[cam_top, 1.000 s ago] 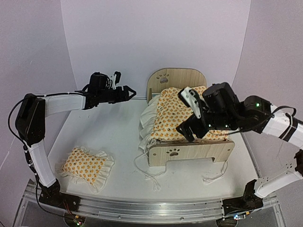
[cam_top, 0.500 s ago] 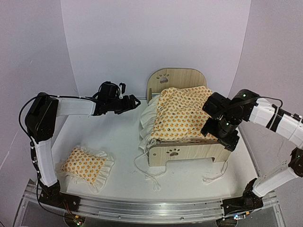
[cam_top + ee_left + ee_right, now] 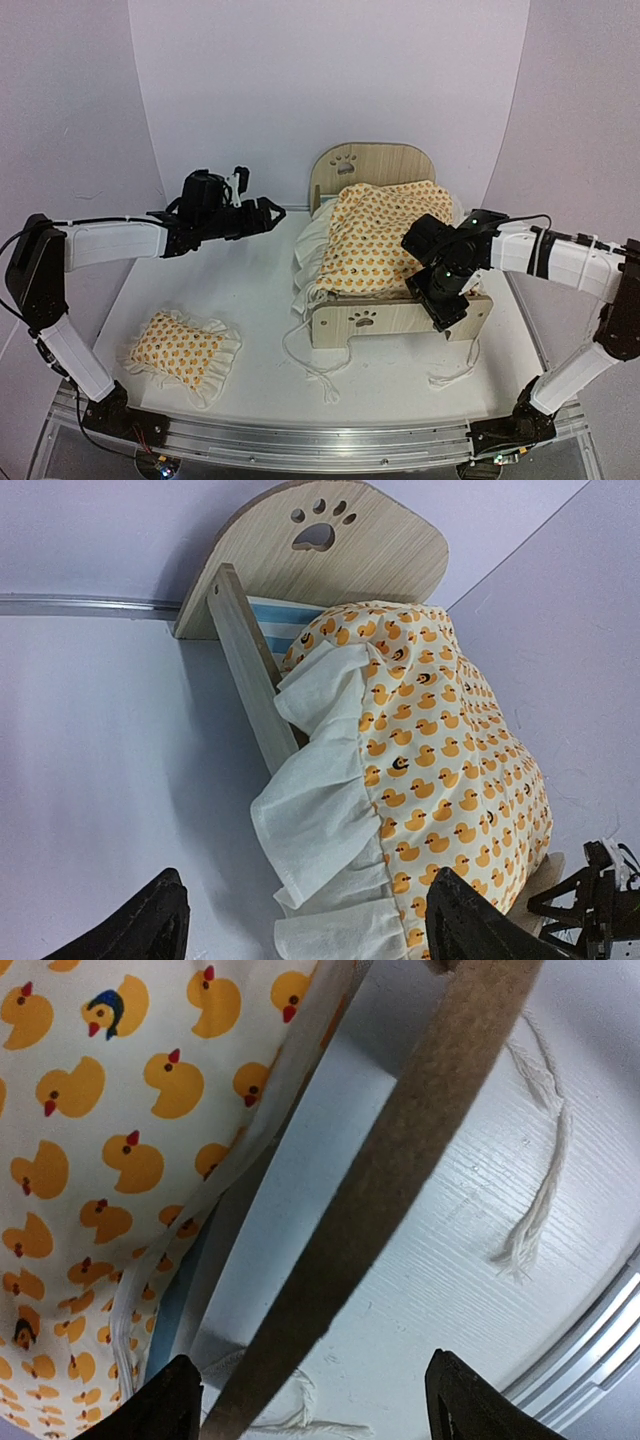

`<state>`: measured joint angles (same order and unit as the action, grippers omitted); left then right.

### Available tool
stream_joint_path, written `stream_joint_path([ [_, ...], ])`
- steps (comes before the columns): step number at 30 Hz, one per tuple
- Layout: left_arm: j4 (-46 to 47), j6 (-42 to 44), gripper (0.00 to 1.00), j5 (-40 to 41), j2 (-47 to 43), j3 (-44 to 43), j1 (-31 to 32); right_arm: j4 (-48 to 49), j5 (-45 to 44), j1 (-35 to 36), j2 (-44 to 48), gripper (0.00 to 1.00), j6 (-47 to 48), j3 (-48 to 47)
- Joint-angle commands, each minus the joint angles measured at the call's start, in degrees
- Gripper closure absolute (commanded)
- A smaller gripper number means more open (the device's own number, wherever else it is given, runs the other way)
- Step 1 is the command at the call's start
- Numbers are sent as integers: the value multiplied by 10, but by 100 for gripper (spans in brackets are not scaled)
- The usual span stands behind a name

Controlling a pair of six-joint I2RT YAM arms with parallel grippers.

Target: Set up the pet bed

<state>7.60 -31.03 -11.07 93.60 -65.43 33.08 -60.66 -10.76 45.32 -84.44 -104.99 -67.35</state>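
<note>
The pet bed stands right of centre, a plywood frame with paw cutouts in its headboard and its footboard. An orange duck-print ruffled blanket covers it, and a strip of the striped mattress shows near the headboard. My right gripper is open over the footboard's right end, and the board's top edge runs between its fingers, touching neither. My left gripper hovers open to the left of the bed, facing the blanket's white ruffle with nothing held.
A matching ruffled pillow lies at the front left of the table. White cords trail on the table in front of the footboard, and another cord lies by its right end. Curved white walls close in behind and beside.
My right gripper has come down from above the blanket to the footboard's right end, and its jaws have narrowed a little. The left gripper shifted slightly and stays open.
</note>
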Motion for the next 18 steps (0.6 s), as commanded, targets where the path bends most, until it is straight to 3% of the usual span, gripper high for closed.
stream_joint_path([
  [1, 24, 19, 19, 15, -38, 22, 3, 26, -28, -4, -11, 25, -18, -27],
  [5, 24, 17, 19, 15, -52, 33, 4, -7, -49, -4, 0, 27, -30, -32],
  [8, 24, 16, 19, 10, -50, 30, 6, 29, -5, -7, -6, 38, -57, 10],
  [13, 24, 22, 19, 12, -70, 39, 6, 56, -1, -12, -37, 43, -39, 10],
  [16, 23, 29, 19, 23, -89, 49, 6, 48, -18, -13, -35, 57, -8, 6],
  [18, 23, 36, 19, 32, -99, 56, 6, 33, -26, -13, -27, 72, 22, 13],
])
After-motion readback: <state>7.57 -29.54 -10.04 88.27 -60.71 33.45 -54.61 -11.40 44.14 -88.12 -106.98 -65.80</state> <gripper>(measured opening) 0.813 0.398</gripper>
